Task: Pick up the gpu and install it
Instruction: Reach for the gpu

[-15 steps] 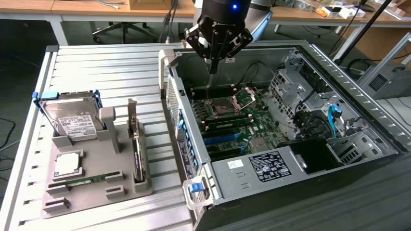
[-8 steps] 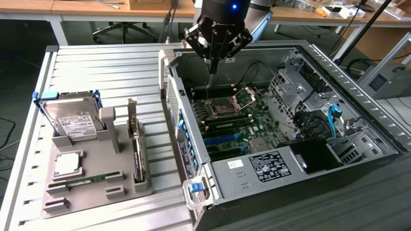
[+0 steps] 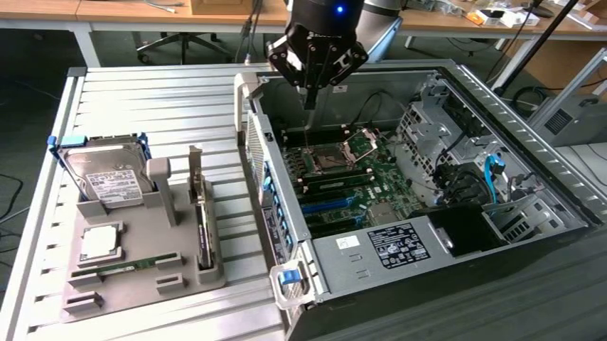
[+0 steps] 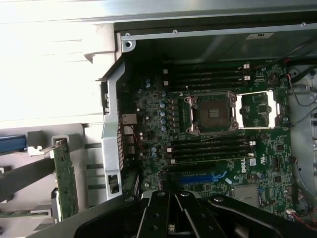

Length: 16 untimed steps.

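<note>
The gpu (image 3: 202, 227) stands on edge in a slot of the grey holder (image 3: 142, 288) at the exterior view's left, its silvery bracket at the far end. In the wrist view the gpu (image 4: 65, 181) shows a greenish face beside the case wall. My gripper (image 3: 309, 99) hangs above the far left corner of the open computer case (image 3: 379, 245), well away from the gpu. Its fingers point down, shut with nothing between them. The wrist view has the gripper (image 4: 174, 198) over the motherboard (image 4: 218, 148), near the blue expansion slot (image 4: 200, 177).
On the holder also sit a silver hard drive (image 3: 107, 177), a square chip (image 3: 99, 241) and a green memory stick (image 3: 124, 268). The case lies open on a slatted metal table (image 3: 161, 99), with cables and drive cages on its right side.
</note>
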{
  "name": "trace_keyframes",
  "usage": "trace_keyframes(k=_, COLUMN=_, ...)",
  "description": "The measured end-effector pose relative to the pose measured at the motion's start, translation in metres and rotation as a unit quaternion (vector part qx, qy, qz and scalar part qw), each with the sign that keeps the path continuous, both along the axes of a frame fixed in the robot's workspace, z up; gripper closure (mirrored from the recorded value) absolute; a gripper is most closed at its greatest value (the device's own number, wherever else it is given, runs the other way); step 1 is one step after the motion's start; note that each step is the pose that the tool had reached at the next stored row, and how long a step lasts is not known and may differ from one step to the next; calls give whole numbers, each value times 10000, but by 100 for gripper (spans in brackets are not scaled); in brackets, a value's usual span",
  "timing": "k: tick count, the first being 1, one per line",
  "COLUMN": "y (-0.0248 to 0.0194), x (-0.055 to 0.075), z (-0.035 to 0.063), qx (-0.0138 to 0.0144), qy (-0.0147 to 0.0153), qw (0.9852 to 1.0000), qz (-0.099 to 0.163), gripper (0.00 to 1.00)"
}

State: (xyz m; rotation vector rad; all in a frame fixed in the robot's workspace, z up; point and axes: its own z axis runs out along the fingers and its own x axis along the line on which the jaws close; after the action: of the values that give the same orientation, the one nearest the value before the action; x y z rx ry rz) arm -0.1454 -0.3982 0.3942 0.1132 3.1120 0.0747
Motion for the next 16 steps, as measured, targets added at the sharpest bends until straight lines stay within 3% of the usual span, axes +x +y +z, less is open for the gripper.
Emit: trace_keyframes(k=16, y=0, x=-93, z=0, qx=0, qy=0, qw=10000, qz=0, gripper=89)
